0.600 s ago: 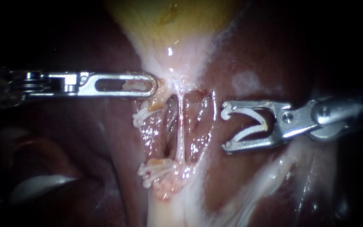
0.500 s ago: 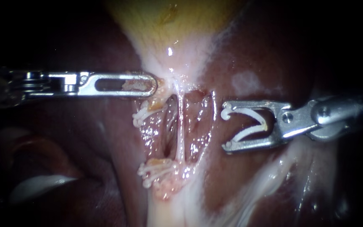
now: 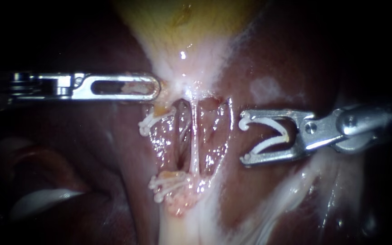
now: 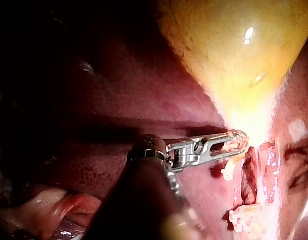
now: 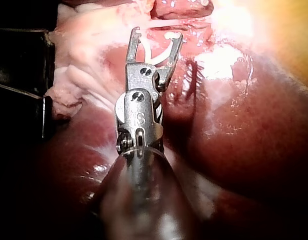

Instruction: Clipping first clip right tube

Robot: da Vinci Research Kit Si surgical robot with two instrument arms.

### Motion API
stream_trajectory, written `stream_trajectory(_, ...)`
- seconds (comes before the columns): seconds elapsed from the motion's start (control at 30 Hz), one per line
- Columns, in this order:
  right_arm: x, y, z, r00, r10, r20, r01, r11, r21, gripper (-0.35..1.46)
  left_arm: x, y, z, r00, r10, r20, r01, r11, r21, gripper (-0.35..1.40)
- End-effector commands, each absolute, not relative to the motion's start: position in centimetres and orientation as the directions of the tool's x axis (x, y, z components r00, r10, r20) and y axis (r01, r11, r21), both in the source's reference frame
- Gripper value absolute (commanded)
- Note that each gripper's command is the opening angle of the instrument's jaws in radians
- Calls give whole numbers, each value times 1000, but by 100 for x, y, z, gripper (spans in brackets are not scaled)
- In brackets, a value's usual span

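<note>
Endoscope view: a wet, glossy field of dark red-brown liver point(image 3: 250, 59). The yellow-green gallbladder point(image 3: 182, 18) narrows downward into pale, fibrous white tissue point(image 3: 182, 75). Darkness surrounds the lit area.

My left instrument point(image 3: 156, 87) enters level from the left. It is bright polished metal, ending in a long, slim pincer with an oval slot through it. The pincer is closed on the white tissue at the gallbladder's narrow end, and a shred of that tissue shows through the slot.

Just below it lies an opened pocket of raw, glistening pink tissue, with only one whole tube, the right one, running down through it. The left tube point(image 3: 177, 124) is cut through, and its two stumps carry ridged white plastic clips. There is an upper clip point(image 3: 149, 121) and a lower cluster point(image 3: 169, 183), which looks like two clips stacked, though I cannot be sure. The right tube point(image 3: 194, 140) is a thin, smooth white strand just beside the left tube.

My right instrument point(image 3: 244, 139) enters from the right. Its steel pincer is spread wide and grips an open clip point(image 3: 263, 120), a white V-shaped piece of plastic. One leg of this clip sits along each jaw, and its hooked ends point toward the tubes. The mouth is near the right tube but apart from it, over smooth liver.

Right wrist view: the same spread pincer holds the white V, behind it a rounded metal joint with round screw heads.
</note>
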State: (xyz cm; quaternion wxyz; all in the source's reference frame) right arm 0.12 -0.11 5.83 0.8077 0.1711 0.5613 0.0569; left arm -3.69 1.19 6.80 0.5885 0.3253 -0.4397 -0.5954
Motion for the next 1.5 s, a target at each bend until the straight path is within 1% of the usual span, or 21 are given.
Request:
stream_trajectory(0.03,12,-11,582,364,284,-887,100,935,340,50,-366,119,674,-101,-987,129,412,76,908,-35)
stream_trajectory(0.47,14,-13,580,361,284,-888,105,934,342,50,-338,111,615,-146,-982,117,384,52,922,-35)
stream_trajectory(0.77,22,-16,582,359,278,-891,109,935,336,50,-336,109,610,-153,-981,118,380,51,924,-35)
stream_trajectory(0.9,29,-18,587,362,327,-873,90,920,382,50,-338,107,608,-155,-981,118,381,51,923,-35)
stream_trajectory(1.07,45,-22,601,367,414,-833,43,887,460,50,-340,105,604,-158,-980,125,386,55,921,-35)
stream_trajectory(1.3,68,-30,634,366,517,-774,-20,836,549,50,-343,102,600,-159,-979,124,383,54,922,-35)
stream_trajectory(1.5,80,-29,660,362,570,-737,-55,803,594,50,-344,99,596,-158,-980,123,381,54,923,-35)
